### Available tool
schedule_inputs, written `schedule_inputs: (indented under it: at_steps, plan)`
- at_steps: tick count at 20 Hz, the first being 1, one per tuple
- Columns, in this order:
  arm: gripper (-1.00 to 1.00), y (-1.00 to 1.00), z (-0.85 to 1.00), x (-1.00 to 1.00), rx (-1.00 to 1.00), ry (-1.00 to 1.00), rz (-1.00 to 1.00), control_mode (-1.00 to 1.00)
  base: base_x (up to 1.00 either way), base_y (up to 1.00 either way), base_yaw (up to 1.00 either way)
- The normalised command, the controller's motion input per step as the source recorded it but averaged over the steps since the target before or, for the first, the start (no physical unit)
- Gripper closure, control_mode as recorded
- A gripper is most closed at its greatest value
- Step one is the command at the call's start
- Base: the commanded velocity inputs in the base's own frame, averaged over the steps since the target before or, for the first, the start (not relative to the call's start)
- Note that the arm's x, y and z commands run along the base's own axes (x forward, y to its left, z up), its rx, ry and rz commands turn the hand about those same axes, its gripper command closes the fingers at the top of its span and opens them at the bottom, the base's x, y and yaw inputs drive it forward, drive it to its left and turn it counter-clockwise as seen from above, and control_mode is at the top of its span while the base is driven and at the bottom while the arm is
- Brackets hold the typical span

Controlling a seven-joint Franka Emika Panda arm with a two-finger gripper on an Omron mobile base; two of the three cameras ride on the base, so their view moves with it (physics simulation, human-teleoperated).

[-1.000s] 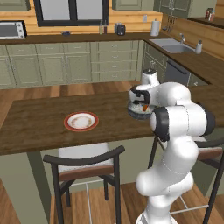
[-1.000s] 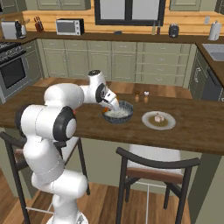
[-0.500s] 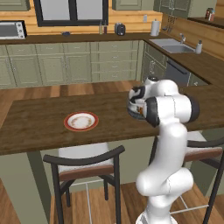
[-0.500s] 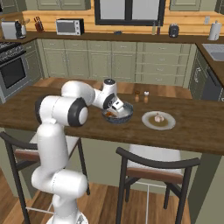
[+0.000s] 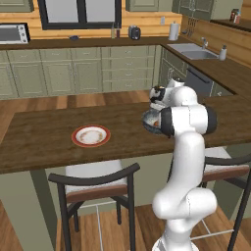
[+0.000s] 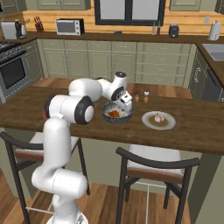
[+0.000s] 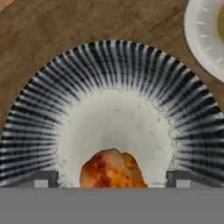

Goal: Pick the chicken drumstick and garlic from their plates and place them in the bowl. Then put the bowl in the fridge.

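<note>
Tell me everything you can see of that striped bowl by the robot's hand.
The bowl is deep and round, its wall streaked with dark blue-grey and pale stripes, its inside white and speckled. It stands upright on the wooden counter, beside the plate that holds the garlic, apart from it. The glossy orange-brown chicken drumstick lies on its floor. The gripper hangs right over it, jaws wide apart on either side of the drumstick.

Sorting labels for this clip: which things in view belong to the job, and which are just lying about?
Job:
chicken drumstick, in the bowl
bowl
garlic, on its plate
emptied red-rimmed plate

Lying about:
two small shakers
microwave
paper towel roll
chairs
</note>
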Motion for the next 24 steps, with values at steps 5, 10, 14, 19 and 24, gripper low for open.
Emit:
schedule_inputs:
  at_steps: [5, 10, 14, 19, 24]
  plan:
    - [-1.0, -0.73, 0.75, -0.46, -0.08, -0.09, -0.03, -1.0, 0.0, 0.0, 0.0]
    - [-1.0, -0.99, 0.0, 0.0, -0.2, 0.24, -0.09, -1.0, 0.0, 0.0, 0.0]
    - [-1.0, -1.0, -0.22, 0.04, -0.13, 0.13, -0.01, -1.0, 0.0, 0.0, 0.0]
    - [-1.0, -1.0, -0.09, 0.04, 0.19, 0.16, 0.0, -1.0, 0.0, 0.0, 0.0]
    - [-1.0, -0.81, -0.6, 0.01, 0.13, 0.05, 0.0, -1.0, 0.0, 0.0, 0.0]
